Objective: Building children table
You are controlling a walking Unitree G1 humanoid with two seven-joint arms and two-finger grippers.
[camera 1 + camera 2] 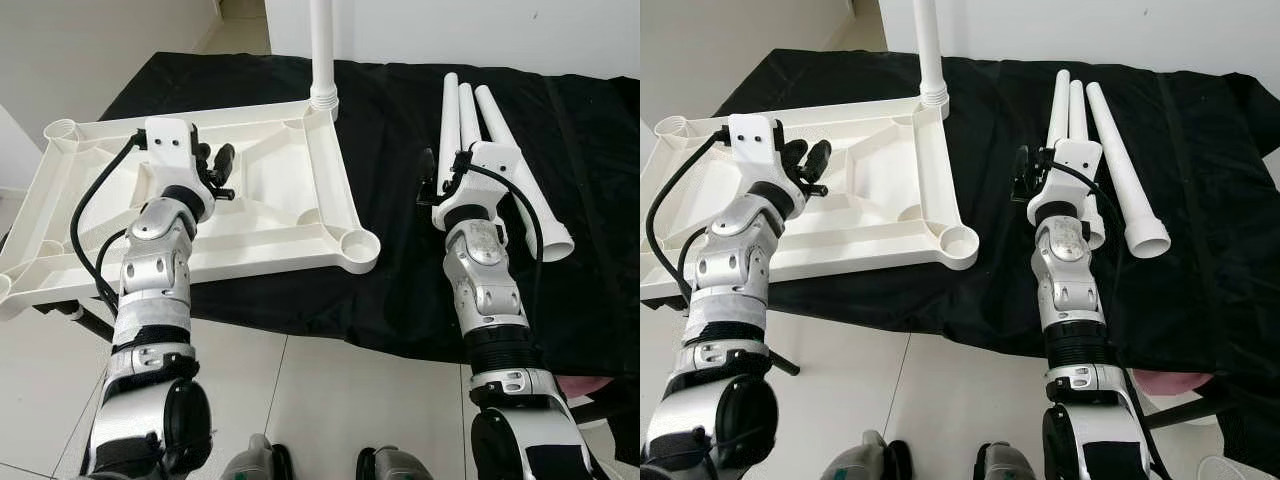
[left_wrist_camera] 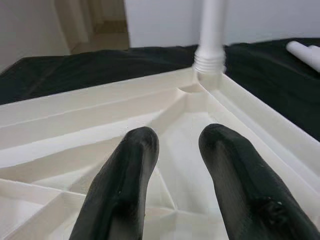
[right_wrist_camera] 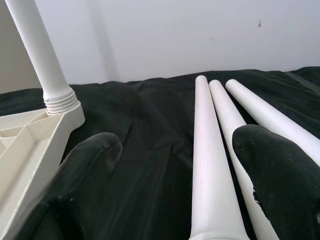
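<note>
You've got a black cloth (image 1: 400, 290) over the work surface, reaching its near edge with tiled floor (image 1: 330, 400) below. The white tabletop (image 1: 290, 215) lies upside down on the cloth's left part, its left side hanging past the cloth's left edge. One leg (image 1: 322, 50) is already standing upright in the tabletop's far right corner socket; the near right corner socket (image 1: 358, 246) is bare. Three loose legs (image 1: 1110, 150) lie side by side on the cloth right of the tabletop, wide ends toward the near edge. Your left gripper (image 2: 177, 150) hovers over the ribbed underside of the tabletop, fingers a little apart, holding nothing. Your right gripper (image 3: 180, 165) sits over the near ends of the loose legs, fingers spread wide, nothing in them.
</note>
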